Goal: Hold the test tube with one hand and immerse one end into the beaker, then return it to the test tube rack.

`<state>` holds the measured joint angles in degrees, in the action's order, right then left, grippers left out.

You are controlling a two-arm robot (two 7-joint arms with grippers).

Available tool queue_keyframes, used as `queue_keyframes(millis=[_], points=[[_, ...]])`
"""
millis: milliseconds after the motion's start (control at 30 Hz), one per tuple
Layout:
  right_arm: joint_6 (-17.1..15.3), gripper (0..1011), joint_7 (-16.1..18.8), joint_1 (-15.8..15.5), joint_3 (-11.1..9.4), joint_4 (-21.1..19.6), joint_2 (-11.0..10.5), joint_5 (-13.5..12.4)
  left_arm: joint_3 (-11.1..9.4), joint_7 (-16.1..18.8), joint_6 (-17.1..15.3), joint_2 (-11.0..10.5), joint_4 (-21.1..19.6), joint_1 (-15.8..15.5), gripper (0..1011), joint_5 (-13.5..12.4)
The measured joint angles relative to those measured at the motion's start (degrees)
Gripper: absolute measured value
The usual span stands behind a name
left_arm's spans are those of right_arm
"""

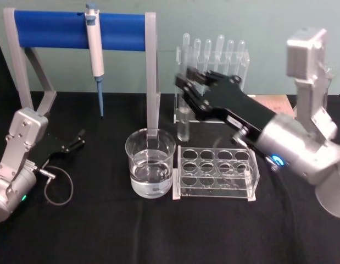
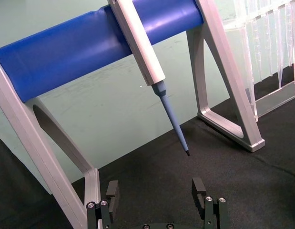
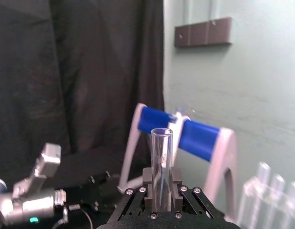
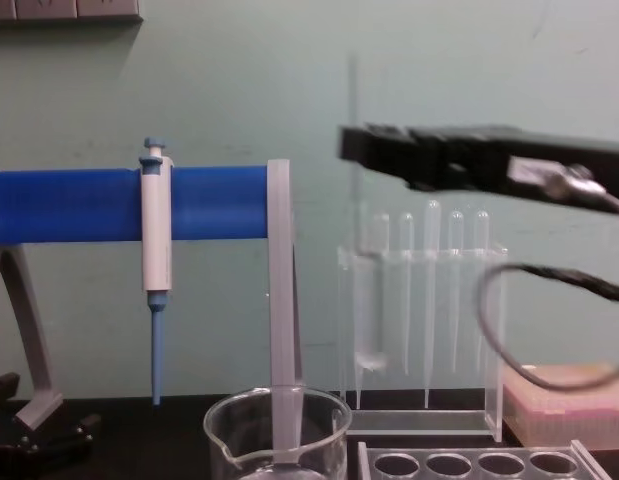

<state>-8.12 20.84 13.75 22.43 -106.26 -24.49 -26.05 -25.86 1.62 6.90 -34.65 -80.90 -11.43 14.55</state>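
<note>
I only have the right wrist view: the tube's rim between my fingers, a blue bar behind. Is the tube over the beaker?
Observer: No. In the head view the test tube, held by the right gripper, hangs to the robot's right of the beaker, outside its rim.
Operator: Where is the rack from there?
Observer: The test tube rack stands just in front of the tube, right beside the beaker. Its holes look empty.
Operator: Is the left arm in my way?
Observer: No. The left gripper lies with its fingers open on the black cloth at the far left, well apart from the beaker.
</note>
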Motion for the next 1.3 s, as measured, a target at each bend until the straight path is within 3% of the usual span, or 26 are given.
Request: queue_keyframes(millis=[200, 300, 500, 900, 1300], points=[[-0.1, 223, 0.4, 3.5, 3.1, 3.0, 2.7, 0.9, 0.0, 0.0, 0.0, 0.0, 0.0, 0.0, 1000, 0.0], [1.9, 222, 1.0, 4.6, 4.9, 6.9, 4.5, 1.8, 0.0, 0.0, 0.0, 0.0, 0.0, 0.0, 1000, 0.0], [6.9, 223, 2.5, 4.8, 6.7, 13.4, 6.7, 3.1, 0.0, 0.0, 0.0, 0.0, 0.0, 0.0, 1000, 0.0], [14.1, 222, 4.5, 2.9, 7.1, 21.6, 8.9, 4.7, 0.0, 0.0, 0.0, 0.0, 0.0, 0.0, 1000, 0.0], [17.1, 222, 6.1, 1.9, 6.7, 25.0, 10.0, 5.7, 0.0, 0.0, 0.0, 0.0, 0.0, 0.0, 1000, 0.0]])
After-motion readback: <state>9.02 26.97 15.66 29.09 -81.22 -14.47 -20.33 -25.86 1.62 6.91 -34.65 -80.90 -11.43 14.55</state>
